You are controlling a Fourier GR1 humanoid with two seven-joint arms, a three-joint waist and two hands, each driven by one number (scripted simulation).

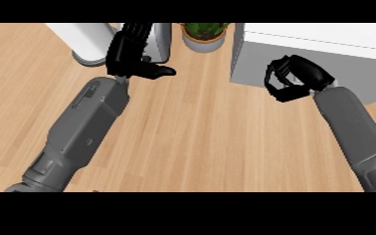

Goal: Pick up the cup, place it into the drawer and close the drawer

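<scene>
Here: light wood counter point(206, 134). L hand point(131, 55) at back, fingers straight, thumb out, holds nothing. R hand point(292, 78) curled against white cabinet point(312, 39); nothing seen in it. Plant point(204, 31) behind.

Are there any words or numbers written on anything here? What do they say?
None: no words, numbers, labels or signs show on anything.
The white cabinet, the plant pot, the white object at the top left and the wooden counter are all plain.
</scene>
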